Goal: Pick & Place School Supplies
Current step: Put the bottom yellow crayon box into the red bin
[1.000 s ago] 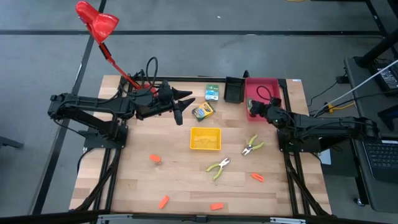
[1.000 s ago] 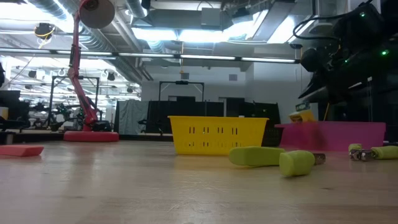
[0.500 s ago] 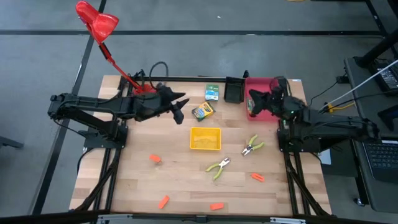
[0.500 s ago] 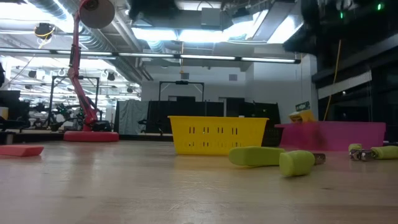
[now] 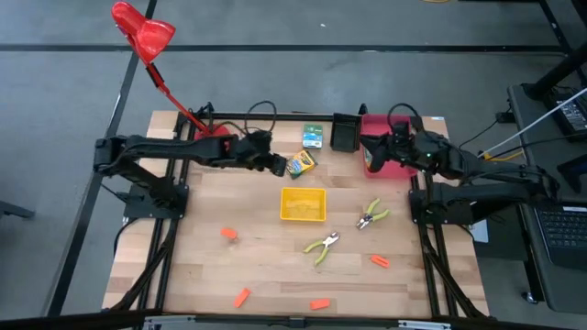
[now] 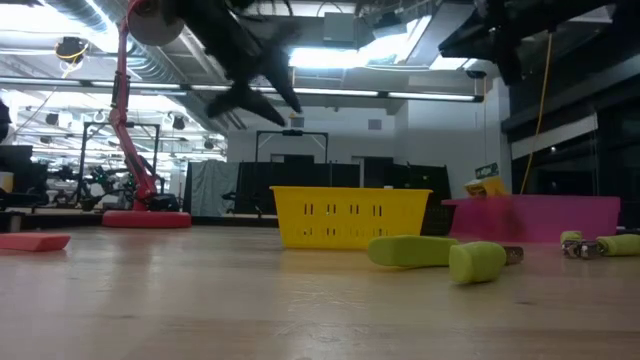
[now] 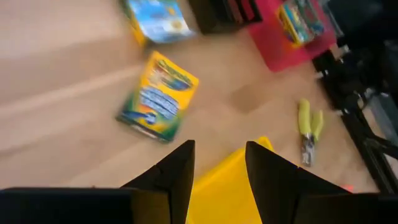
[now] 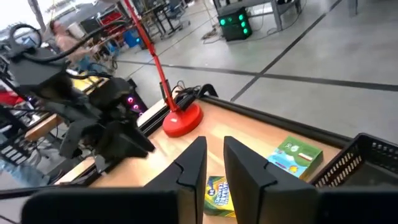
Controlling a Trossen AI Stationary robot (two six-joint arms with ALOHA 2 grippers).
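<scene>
Right now the left pincer (image 5: 278,165) hangs above the desk (image 5: 193,266) just beside the crayon box (image 5: 299,164), its fingers a narrow gap apart and empty in the left wrist view. That box (image 7: 158,96) lies flat and skewed, close to the yellow tray (image 5: 303,204), so a descent that keeps this narrow gap would likely land a finger on its lid and shove it rather than straddle it. A push could slide it against the tray's rim. The second box (image 5: 314,137) sits near the black bin (image 5: 345,133). The right pincer (image 5: 374,152) hovers over the red tray (image 5: 399,122), where a third box (image 7: 300,20) already lies; its fingers are also narrowly apart, holding nothing. Both arms reach toward the same back strip of desk, so crowding is a risk. Two yellow-green-handled tools (image 5: 371,215) and the orange pieces (image 5: 228,234) lie well apart toward the front.
</scene>
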